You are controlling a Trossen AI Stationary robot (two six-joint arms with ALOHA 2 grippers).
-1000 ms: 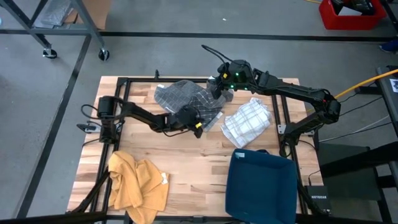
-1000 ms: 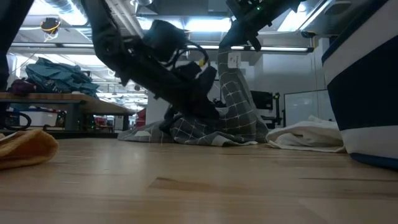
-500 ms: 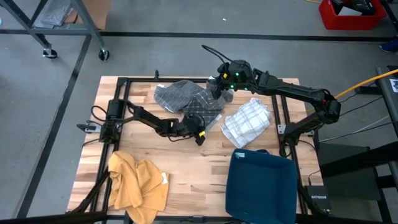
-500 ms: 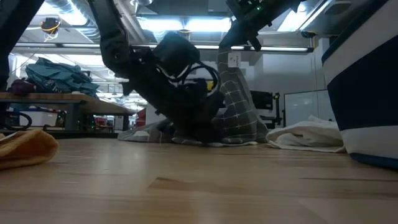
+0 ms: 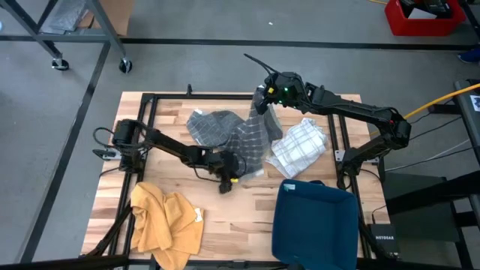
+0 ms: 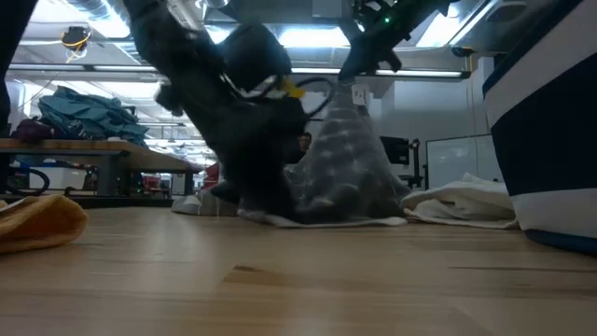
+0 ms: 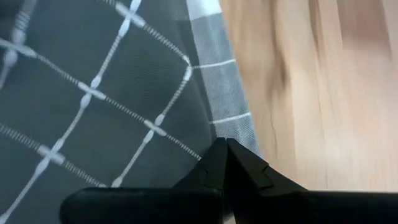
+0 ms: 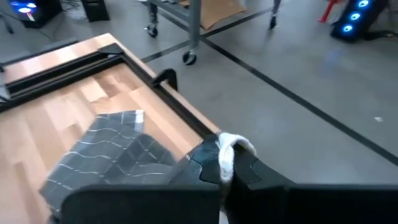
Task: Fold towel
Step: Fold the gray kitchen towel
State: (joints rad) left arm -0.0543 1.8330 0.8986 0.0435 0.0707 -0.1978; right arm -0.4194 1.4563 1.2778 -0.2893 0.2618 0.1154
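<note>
A grey towel with a thin white check (image 5: pixel 240 135) stretches between my two grippers in the middle of the table. My right gripper (image 5: pixel 262 99) is shut on its far end and holds that end raised, so in the low view the towel (image 6: pixel 345 168) stands like a tent with its lower part on the wood. My left gripper (image 5: pixel 227 178) is low at the towel's near edge and shut on it. The towel's left part (image 5: pixel 206 124) lies bunched on the table. My left gripper (image 7: pixel 225 149) pinches the towel's pale hemmed edge (image 7: pixel 231 121) at the near side between its fingertips. That edge is down at the table, and the cloth runs fairly flat away from the fingers. My right gripper (image 8: pixel 225 165) pinches a bunched corner of the hem (image 8: pixel 229 144) at the towel's far end. The corner is lifted clear, and the cloth (image 6: pixel 347 140) hangs below the fingers down to the table.
A white checked towel (image 5: pixel 298 146) lies crumpled just right of the grey one. A yellow cloth (image 5: pixel 165 217) sits at the near left corner and a dark blue bin (image 5: pixel 315 225) at the near right. Bare wood (image 5: pixel 247 202) lies between them.
My left gripper has moved toward the table's near edge, staying shut and dragging the towel's near edge with it. The towel has been drawn out longer from far to near, while its far corner has stayed raised in my right gripper.
</note>
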